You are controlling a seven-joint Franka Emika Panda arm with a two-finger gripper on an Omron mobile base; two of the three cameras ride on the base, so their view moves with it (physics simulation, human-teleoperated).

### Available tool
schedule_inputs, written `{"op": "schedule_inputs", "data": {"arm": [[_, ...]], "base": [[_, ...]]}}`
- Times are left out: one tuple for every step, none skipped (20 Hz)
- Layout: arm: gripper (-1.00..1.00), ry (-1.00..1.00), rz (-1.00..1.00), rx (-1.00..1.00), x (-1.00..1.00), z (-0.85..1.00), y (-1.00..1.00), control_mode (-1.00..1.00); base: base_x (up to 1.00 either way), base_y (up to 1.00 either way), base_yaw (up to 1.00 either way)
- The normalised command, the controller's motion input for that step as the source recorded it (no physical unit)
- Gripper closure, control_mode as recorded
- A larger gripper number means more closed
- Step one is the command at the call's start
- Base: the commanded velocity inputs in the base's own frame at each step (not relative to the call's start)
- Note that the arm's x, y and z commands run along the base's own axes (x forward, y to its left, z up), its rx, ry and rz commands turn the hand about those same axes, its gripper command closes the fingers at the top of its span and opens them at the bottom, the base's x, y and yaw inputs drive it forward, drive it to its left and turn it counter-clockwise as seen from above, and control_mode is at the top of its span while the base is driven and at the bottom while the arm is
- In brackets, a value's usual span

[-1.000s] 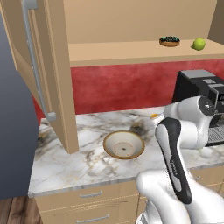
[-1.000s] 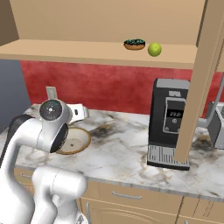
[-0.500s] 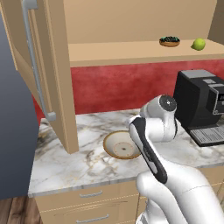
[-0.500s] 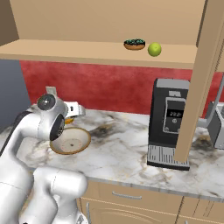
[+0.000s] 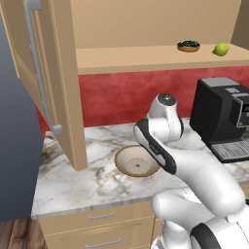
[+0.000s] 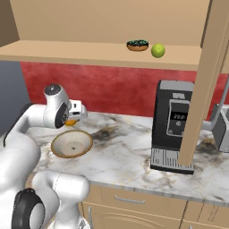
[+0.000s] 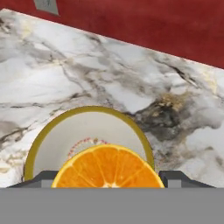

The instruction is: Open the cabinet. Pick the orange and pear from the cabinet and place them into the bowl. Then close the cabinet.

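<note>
Cabinet (image 5: pixel 53 82) door is hanging open at left, w/ silver handle showing. On the marble counter (image 5: pixel 73 180) below, the bowl (image 5: pixel 137 161) is sitting upright. Gripper (image 7: pixel 112 181) is hovering just above the bowl, jaws pinching the orange (image 7: pixel 109 168) btwn fingertips (image 7: pixel 41 178); in the hand view the orange is covering the bowl's near edge. Further right, the dark dish (image 6: pixel 137 45) and pear (image 6: pixel 157 50) are resting just beside each other on the cabinet shelf, above the coffee machine (image 6: pixel 174 125).
</note>
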Motion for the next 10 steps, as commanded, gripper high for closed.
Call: {"op": "schedule_inputs", "data": {"arm": [[1.00,0.00,0.00,-0.05,0.04,-0.65,0.06,-1.00],[1.00,0.00,0.00,-0.07,0.02,-0.74,0.06,-1.00],[1.00,0.00,0.00,-0.09,0.01,-0.79,0.10,-1.00],[1.00,0.00,0.00,-0.10,0.01,-0.79,0.11,-1.00],[1.00,0.01,0.00,-0.12,0.02,-0.78,0.13,-1.00],[1.00,0.04,0.00,-0.11,0.01,-0.76,0.09,-1.00],[1.00,0.06,0.00,-0.10,0.04,-0.76,0.09,-1.00],[1.00,0.07,0.00,-0.08,0.09,-0.70,0.06,-1.00],[1.00,0.09,0.00,-0.07,0.16,-0.66,0.09,-1.00],[1.00,0.09,0.00,-0.08,0.22,-0.63,0.12,-1.00]], "base": [[0.00,0.00,0.00],[0.00,0.00,0.00],[0.00,0.00,0.00],[0.00,0.00,0.00],[0.00,0.00,0.00],[0.00,0.00,0.00],[0.00,0.00,0.00],[0.00,0.00,0.00],[0.00,0.00,0.00],[0.00,0.00,0.00]]}}
